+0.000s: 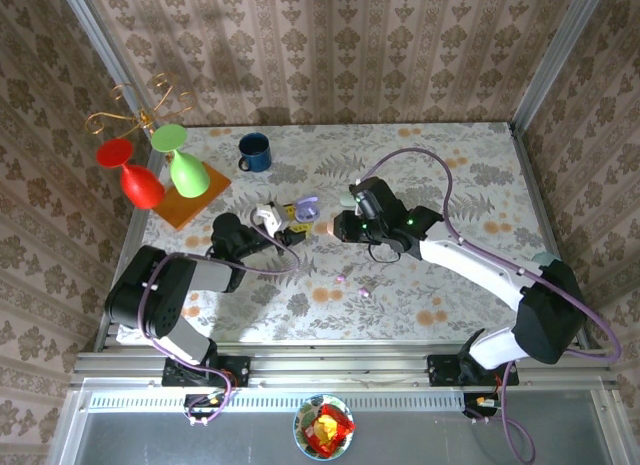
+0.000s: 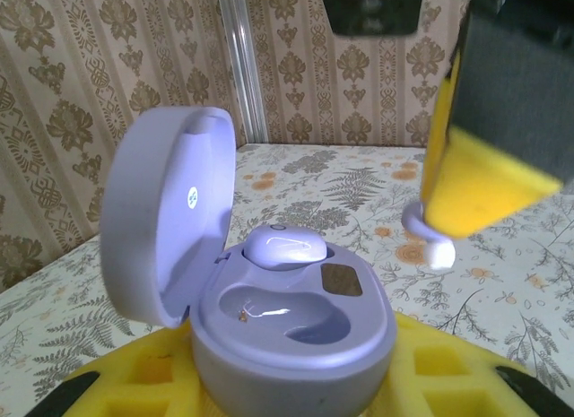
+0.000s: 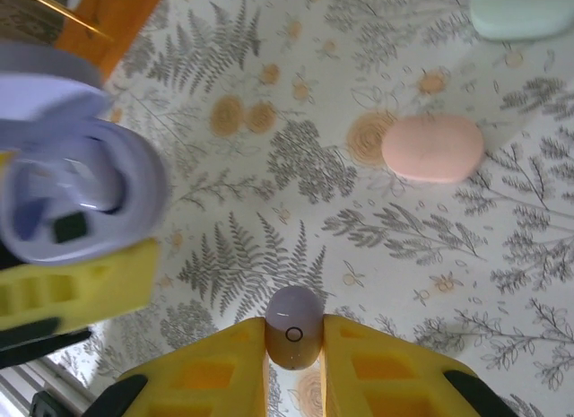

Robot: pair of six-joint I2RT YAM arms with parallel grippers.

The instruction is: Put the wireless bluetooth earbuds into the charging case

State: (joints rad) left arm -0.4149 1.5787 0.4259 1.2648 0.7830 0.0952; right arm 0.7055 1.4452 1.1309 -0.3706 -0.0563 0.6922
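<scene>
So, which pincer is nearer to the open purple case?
Left. The left pincer is clamped on the open purple case. The right pincer, holding a purple earbud, hangs beside the case without touching it.

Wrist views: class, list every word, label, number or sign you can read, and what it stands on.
Readable words or numbers: none.
Tiny mark inside the lid of the charging case: too blurred to read.
Small ring sign, no letters, on the earbud in the right gripper.
</scene>
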